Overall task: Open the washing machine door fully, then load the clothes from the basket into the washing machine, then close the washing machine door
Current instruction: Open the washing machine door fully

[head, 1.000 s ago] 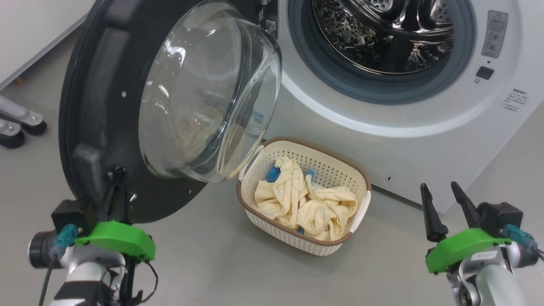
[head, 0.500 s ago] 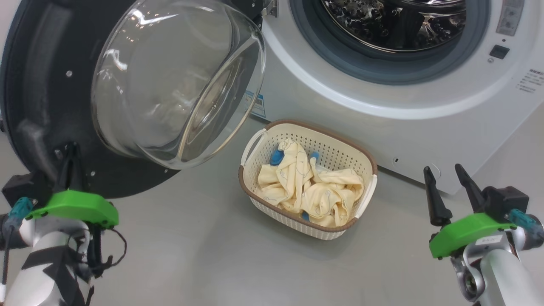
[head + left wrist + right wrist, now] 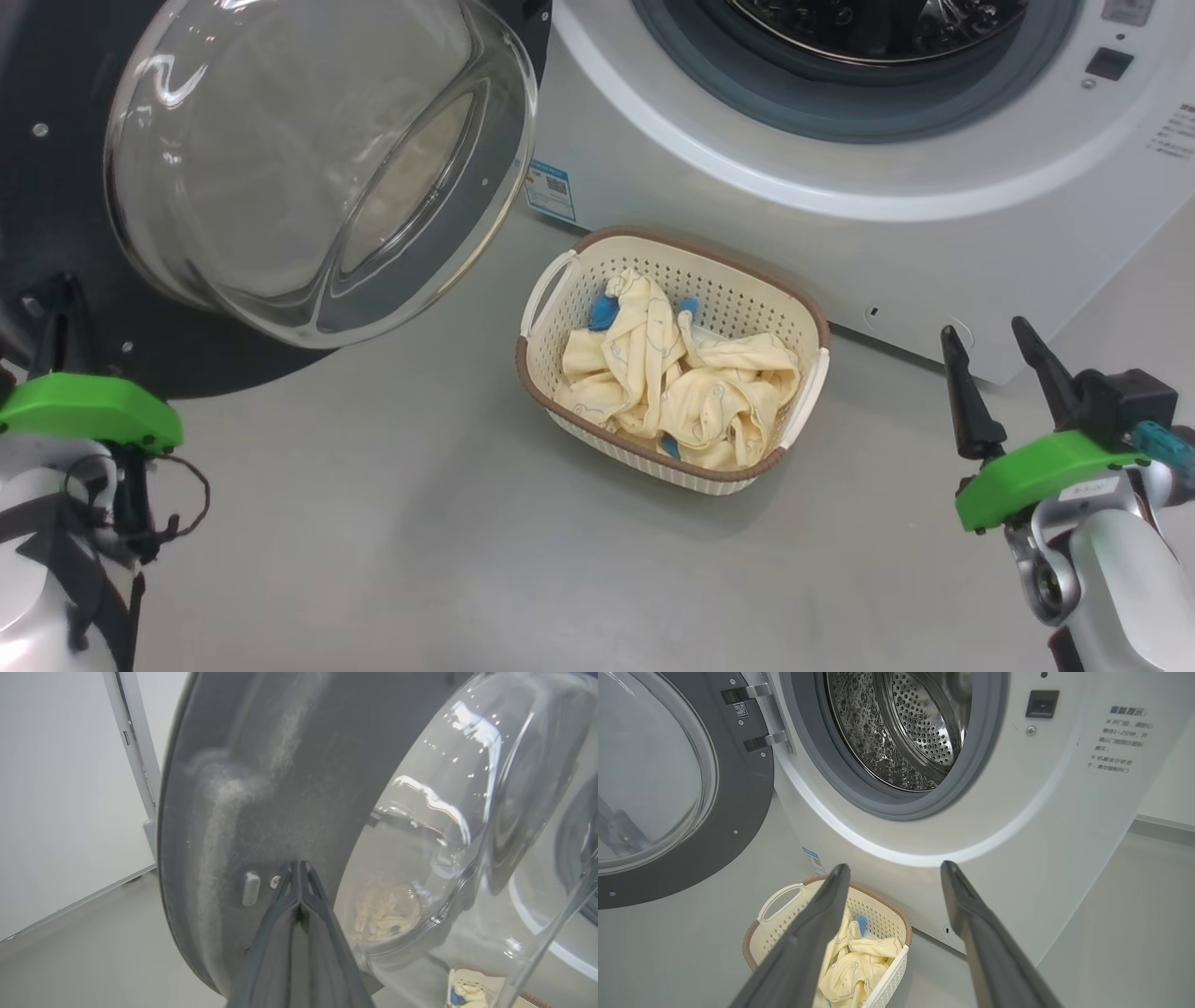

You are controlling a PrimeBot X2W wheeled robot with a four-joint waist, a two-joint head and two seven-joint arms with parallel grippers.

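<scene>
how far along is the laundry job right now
Done: the washing machine door stands wide open, baring the drum. In hand: the left gripper, shut, has its tips against the door's inner rim, seemingly to push it fully open. Left: the clothes lie in the basket, the right gripper is open and empty, and the door is not yet closed.

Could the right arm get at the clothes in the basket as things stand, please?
Probably yes: the right gripper is open, nothing lies between it and the clothes, uncovered in the basket.
</scene>
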